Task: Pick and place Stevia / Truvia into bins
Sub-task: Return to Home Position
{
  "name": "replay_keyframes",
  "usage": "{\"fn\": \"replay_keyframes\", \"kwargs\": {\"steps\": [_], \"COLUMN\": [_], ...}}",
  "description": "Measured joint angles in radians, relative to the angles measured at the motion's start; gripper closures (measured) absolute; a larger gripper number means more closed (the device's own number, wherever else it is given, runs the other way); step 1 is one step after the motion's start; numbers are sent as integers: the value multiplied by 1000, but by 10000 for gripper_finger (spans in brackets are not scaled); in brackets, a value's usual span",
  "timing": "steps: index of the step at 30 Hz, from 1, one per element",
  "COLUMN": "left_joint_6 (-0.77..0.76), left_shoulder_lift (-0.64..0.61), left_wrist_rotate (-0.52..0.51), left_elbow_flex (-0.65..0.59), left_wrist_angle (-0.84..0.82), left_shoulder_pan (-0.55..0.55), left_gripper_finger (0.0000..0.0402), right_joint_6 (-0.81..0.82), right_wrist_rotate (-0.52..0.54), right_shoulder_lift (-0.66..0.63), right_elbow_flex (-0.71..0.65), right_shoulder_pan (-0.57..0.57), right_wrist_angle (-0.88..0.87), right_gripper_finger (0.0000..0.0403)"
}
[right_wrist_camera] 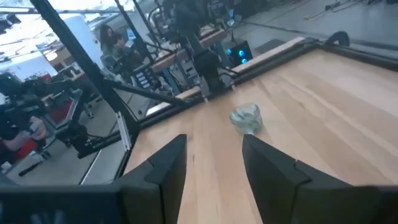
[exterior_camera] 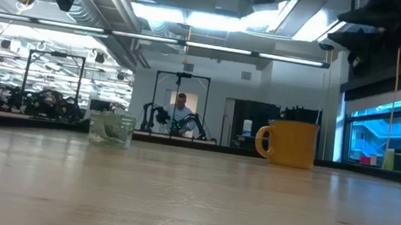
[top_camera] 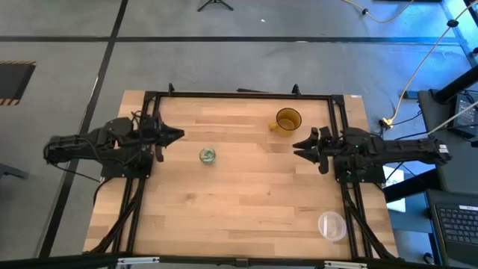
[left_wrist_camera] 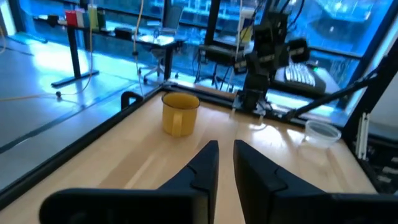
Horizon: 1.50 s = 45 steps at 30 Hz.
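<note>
**Desk, front to back.** Nearest the front edge of the desk (top_camera: 246,213), at its right corner, stands a clear plastic container (top_camera: 331,225). At mid-desk, left of centre, the small glass cup (top_camera: 202,160) stands upright with the white-and-green Stevia packets (top_camera: 208,155) lying inside it; how many cannot be told. The left tool (top_camera: 178,135) hovers raised above the desk's left side, fingers parted by a narrow slit, holding nothing. The right tool (top_camera: 297,148) hovers opposite, pointing inward, fingers moderately apart, also empty. Farther back, near the right tool but apart from it, stands an amber mug (top_camera: 287,119). In the room beyond, a person (exterior_camera: 180,110) is visible.
</note>
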Motion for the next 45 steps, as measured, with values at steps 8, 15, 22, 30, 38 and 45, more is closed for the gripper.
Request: {"fn": "replay_keyframes", "kwargs": {"steps": [8, 15, 22, 30, 38, 45], "left_joint_6": [-3, -19, -32, -53, -63, -63], "left_shoulder_lift": [-186, -321, -321, -321, -322, -322], "left_wrist_rotate": [-17, -34, -48, -53, -58, -71], "left_elbow_flex": [-68, -140, -232, -310, -379, -427], "left_wrist_angle": [0, 6, 53, 115, 165, 207], "left_shoulder_pan": [1, 1, 1, 1, 1, 1], "left_gripper_finger": [370, 377, 380, 380, 380, 380], "right_joint_6": [57, 31, -16, -56, -62, -49], "right_wrist_rotate": [0, 9, 21, 57, 61, 64], "right_shoulder_lift": [-189, -307, -397, -411, -411, -410], "right_elbow_flex": [-112, -151, -154, -154, -154, -154], "right_shoulder_pan": [-19, -19, -24, -24, -24, -24], "right_wrist_angle": [23, 15, -41, -75, -90, -133], "right_gripper_finger": [242, 242, 242, 242, 242, 242]}}
